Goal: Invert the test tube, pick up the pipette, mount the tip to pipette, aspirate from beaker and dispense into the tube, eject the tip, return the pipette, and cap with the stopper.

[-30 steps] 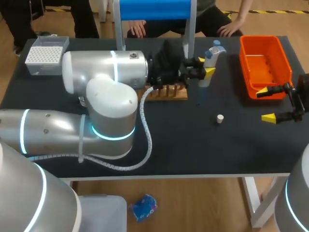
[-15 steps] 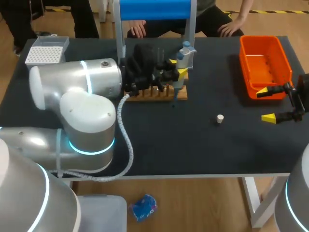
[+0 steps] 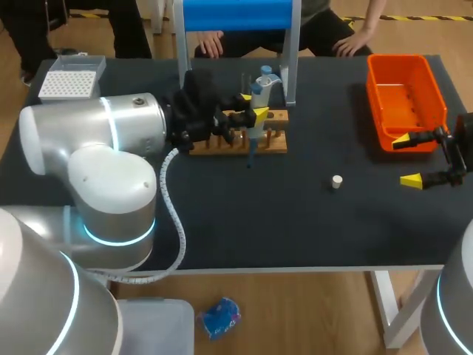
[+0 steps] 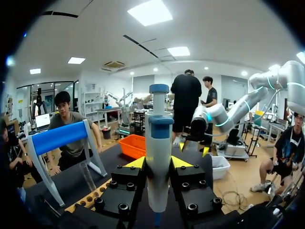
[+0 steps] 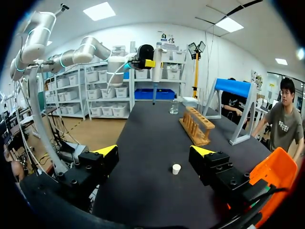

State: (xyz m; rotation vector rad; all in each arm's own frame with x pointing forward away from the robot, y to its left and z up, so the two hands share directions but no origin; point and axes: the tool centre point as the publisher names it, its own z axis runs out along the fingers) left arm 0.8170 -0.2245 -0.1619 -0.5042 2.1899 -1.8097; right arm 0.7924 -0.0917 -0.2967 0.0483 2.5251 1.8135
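My left gripper is shut on the white and blue pipette, held upright over the wooden rack with its thin tip pointing down. In the left wrist view the pipette stands between the yellow-tipped fingers, and a clear test tube stands in the rack beside them. The white stopper lies on the black table to the right of the rack. My right gripper rests open at the table's right side, with the stopper ahead of it. A small beaker stands beyond the rack.
An orange bin sits at the back right, close to my right gripper. The tip box is at the back left corner. A blue-topped pipette stand rises behind the rack. My left arm covers much of the table's left half.
My left arm has carried the pipette leftwards, from near the orange bin's side to above the rack. The right arm and the stopper have not moved.
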